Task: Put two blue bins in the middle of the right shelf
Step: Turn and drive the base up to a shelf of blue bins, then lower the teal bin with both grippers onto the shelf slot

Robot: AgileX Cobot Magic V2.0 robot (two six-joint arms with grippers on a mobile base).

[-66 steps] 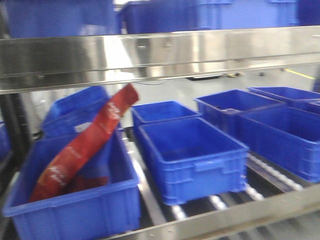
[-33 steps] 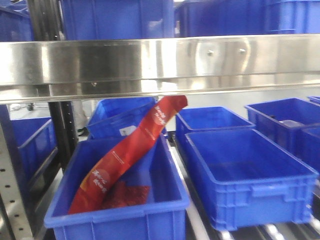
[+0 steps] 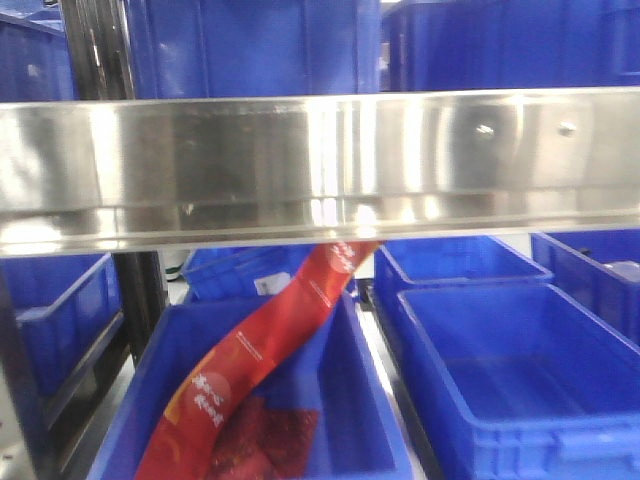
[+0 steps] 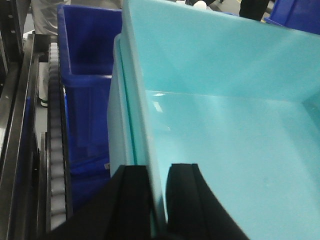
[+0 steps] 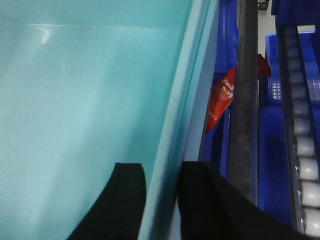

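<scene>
White printing runs along the red packet [image 3: 262,362] that leans in the dark blue bin [image 3: 160,370] near the front left of the shelf, but it is too blurred to read; the clearest mark is a cluster of white characters low on the packet. The right wrist view shows the same packet [image 5: 223,97] with white lettering, also illegible. A white label [image 3: 266,284] on the bin behind cannot be read either

Bright overhead light glares off the steel rail [image 3: 320,160]; the front view is slightly soft, the wrist views blurred up close.
</scene>
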